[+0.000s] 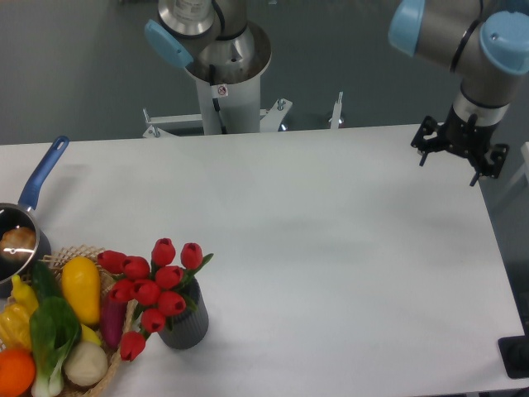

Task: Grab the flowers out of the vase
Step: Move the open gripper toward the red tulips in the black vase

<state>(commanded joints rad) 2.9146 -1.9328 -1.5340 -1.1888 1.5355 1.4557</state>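
About ten red tulip buds, the flowers (153, 285), are seen standing in one ribbed dark grey vase (185, 322), well apart from the claw (459, 150), toward the desk's (331, 248) opposite corner. Nothing is held by the claw; its opening cannot be told.

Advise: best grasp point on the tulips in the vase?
Probably the flowers at the stems just above the vase rim, under the buds. Come from the right, the open table side; the basket crowds the left. Lift upward.
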